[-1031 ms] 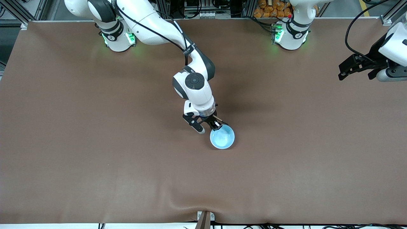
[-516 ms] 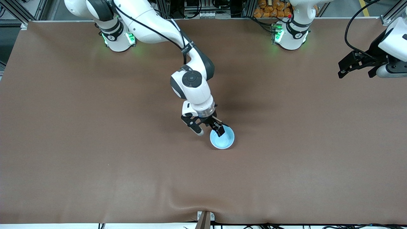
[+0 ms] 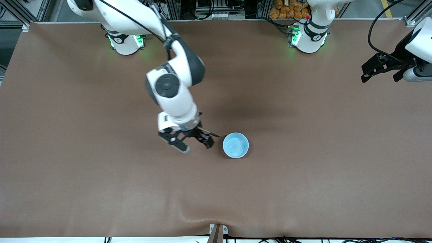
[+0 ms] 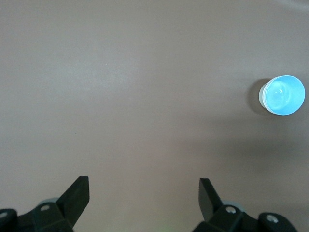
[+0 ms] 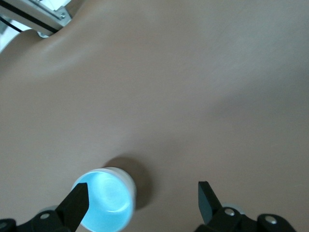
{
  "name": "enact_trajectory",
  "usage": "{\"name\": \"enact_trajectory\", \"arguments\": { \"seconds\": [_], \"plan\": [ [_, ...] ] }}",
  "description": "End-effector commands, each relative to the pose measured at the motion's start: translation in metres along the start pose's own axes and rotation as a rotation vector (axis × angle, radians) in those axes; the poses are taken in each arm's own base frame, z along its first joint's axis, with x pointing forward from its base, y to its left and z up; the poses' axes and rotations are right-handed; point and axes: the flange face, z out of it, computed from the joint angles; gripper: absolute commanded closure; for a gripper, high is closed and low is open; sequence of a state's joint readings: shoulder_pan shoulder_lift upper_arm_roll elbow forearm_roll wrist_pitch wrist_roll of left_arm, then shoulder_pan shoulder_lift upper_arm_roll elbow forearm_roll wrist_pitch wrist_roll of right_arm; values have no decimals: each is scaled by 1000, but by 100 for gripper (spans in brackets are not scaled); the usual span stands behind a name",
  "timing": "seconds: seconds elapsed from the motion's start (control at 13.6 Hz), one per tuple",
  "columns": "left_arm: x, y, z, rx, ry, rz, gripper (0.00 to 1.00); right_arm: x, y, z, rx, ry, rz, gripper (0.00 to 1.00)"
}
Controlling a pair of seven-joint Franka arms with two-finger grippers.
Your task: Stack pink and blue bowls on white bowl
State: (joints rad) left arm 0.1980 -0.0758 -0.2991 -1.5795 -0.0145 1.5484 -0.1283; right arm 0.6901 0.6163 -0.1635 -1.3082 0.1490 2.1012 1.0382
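Observation:
The light blue bowl stands upright mid-table. It also shows in the left wrist view and the right wrist view. A pale whitish wall shows round its outside; I cannot tell if this is the white bowl under it. The pink bowl is hidden. My right gripper is open and empty, in the air just beside the blue bowl, toward the right arm's end; in its own view one finger overlaps the bowl. My left gripper is open and empty, high over the left arm's end of the table, and waits.
The brown table mat has a raised wrinkle at its near edge around a clamp. A metal frame corner shows off the mat's edge.
My right gripper has drawn away from the blue bowl's rim, rising and moving toward the right arm's end. The bowl stays in place. The left gripper barely shifted.

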Motion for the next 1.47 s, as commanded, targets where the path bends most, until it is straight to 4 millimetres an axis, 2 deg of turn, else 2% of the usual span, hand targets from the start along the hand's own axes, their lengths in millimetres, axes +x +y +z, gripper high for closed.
{"name": "enact_trajectory", "arguments": {
  "seconds": [0.0, 0.44, 0.81, 1.1, 1.4],
  "plan": [
    [-4, -1, -6, -7, 9, 5, 0, 24, 48, -33, -27, -38, -129, 0],
    [-1, -4, -1, 1, 3, 0, 0, 89, 157, -73, -53, -87, -313, 0],
    [3, -8, -1, 7, 19, -4, 0, 145, 249, -112, -71, -219, -345, 0],
    [5, -9, 1, 12, 18, -5, 0, 174, 300, -156, -50, -177, -425, 0],
    [4, -6, 1, 12, 17, -11, 0, 184, 344, -200, -82, -163, -394, 0]
  ]
}}
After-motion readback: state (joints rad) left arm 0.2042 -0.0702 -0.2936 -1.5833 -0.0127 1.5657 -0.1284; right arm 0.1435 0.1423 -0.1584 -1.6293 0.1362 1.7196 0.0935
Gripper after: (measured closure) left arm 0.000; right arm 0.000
